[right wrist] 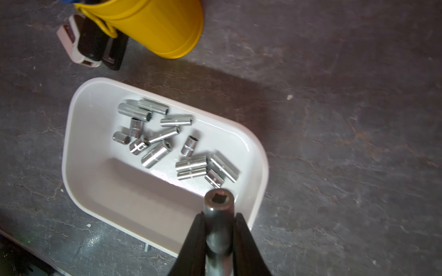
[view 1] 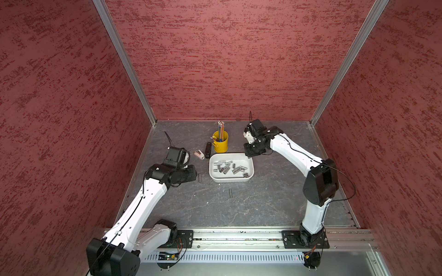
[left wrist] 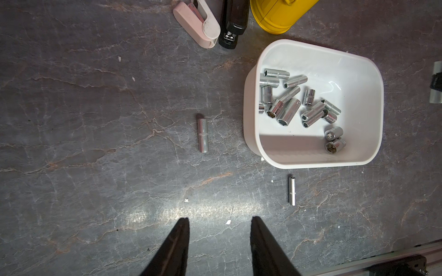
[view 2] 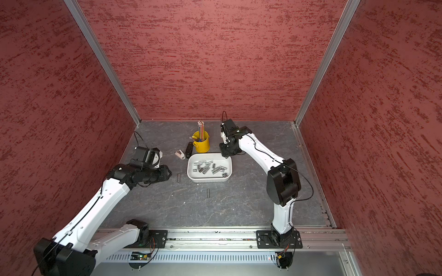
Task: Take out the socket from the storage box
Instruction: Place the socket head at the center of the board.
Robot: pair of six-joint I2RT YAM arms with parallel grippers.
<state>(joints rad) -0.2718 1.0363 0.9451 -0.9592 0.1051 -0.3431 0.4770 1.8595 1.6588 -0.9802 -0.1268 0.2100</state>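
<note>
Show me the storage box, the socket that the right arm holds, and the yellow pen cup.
storage box [view 1: 229,179]: in a top view, near outer wall.
held socket [right wrist: 218,212]: right wrist view, body behind the open end.
yellow pen cup [view 1: 221,144]: in a top view, outer side.

White storage box [view 1: 230,179]; silver sockets [left wrist: 288,112]; yellow cup [view 1: 221,145]; mottled red walls [view 1: 227,59]; grey veined table [view 1: 263,203].

My left claw [left wrist: 220,218] hangs empty, jaws parted, arm reaching in from the near left. My right claw [right wrist: 219,213] points down farther back, pinched on a socket [right wrist: 219,198].
</note>
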